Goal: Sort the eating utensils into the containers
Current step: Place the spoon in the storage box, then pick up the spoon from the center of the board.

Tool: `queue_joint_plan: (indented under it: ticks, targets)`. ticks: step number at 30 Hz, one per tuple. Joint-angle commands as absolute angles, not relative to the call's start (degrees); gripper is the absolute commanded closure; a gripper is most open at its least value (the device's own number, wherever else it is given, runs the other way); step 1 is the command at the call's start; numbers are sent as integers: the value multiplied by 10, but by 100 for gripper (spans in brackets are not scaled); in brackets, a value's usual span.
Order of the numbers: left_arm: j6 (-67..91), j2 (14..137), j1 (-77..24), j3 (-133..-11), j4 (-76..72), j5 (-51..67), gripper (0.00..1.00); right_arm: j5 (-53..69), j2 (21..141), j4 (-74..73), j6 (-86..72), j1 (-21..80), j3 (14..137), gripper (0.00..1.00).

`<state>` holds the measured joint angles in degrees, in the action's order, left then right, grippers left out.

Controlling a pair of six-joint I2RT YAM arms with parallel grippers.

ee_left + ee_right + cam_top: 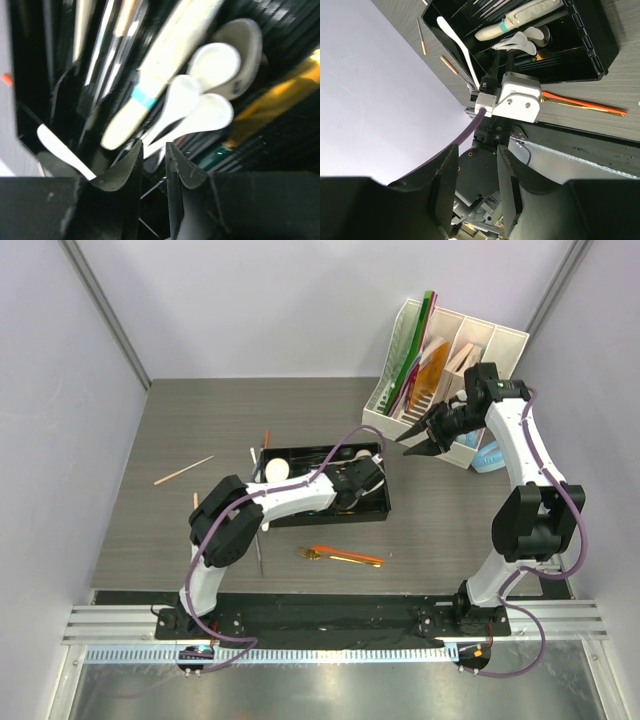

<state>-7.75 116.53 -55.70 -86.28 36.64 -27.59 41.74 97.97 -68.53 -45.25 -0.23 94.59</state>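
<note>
The black tray [330,519] lies mid-table, with steel pieces and chopsticks in its long compartments. My left gripper [362,480] hangs low over its right end. In the left wrist view its jaws [154,147] stand a little apart, open, with nothing between them. Just beyond the tips lie three white soup spoons [212,64] and a cream utensil with a teal band [150,85]. My right gripper [415,440] is raised at the right of the tray, open and empty [477,150]. Orange chopsticks with a gold fork [345,556] lie in front of the tray.
A white slotted organiser [450,360] stands at the back right, with a light-blue plastic item beside it. A wooden chopstick [183,471] lies at the left. A steel knife [260,550] lies by the left arm. A white spoon [275,472] rests at the tray's left end.
</note>
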Motion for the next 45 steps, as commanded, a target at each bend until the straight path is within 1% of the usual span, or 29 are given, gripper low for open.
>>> queue_joint_plan:
  ticks: [1,2,4,5,8,11,12,13,14,16,17,18,22,23,24,26,27,30,32,35,37,42,45]
  targets:
    - [-51,1132,-556,-848,331,-356,75,434,954,-668,-462,-4,952,57]
    - [-50,1123,-556,-841,320,-376,65,434,954,-666,-465,-4,952,57]
    - [-42,1090,-553,-820,291,-394,56,437,954,-654,-474,-4,953,57]
    - [-38,1078,-549,-817,287,-396,55,438,955,-648,-478,-4,953,57]
    - [-4,1037,-525,-817,287,-394,55,436,957,-633,-490,-3,959,57]
    - [67,1008,-482,-847,320,-361,54,422,958,-629,-503,0,968,56]
    - [82,999,-466,-862,327,-349,54,418,955,-626,-509,0,966,55]
    - [125,991,-451,-869,343,-309,53,411,955,-621,-516,0,963,55]
    - [150,976,-413,-876,354,-296,52,403,953,-620,-534,0,960,55]
    - [206,967,-373,-892,399,-259,52,402,946,-597,-554,0,935,55]
    - [247,962,-328,-894,415,-250,52,401,943,-588,-568,17,924,55]
    - [262,957,-310,-894,431,-248,52,400,941,-578,-586,24,904,55]
    - [296,946,-223,-877,512,-245,52,397,938,-546,-617,46,874,55]
    - [308,944,-205,-869,523,-224,50,398,940,-545,-620,50,868,55]
    - [331,939,-159,-850,539,-203,50,396,940,-545,-627,52,855,55]
    - [343,934,-121,-814,547,-153,51,395,942,-539,-634,54,840,55]
    - [341,931,-101,-804,548,-149,51,394,945,-535,-638,55,838,55]
    - [341,921,-91,-781,565,-177,49,391,960,-532,-635,57,837,55]
    - [353,918,-73,-759,573,-171,48,389,967,-531,-634,58,834,55]
    - [388,908,-10,-712,573,-132,47,380,964,-530,-621,57,823,55]
    - [389,904,21,-698,573,-126,47,380,959,-525,-620,58,813,55]
    - [377,924,25,-704,600,-162,47,407,961,-497,-619,56,784,55]
    - [370,950,25,-709,594,-158,47,418,972,-496,-611,53,782,55]
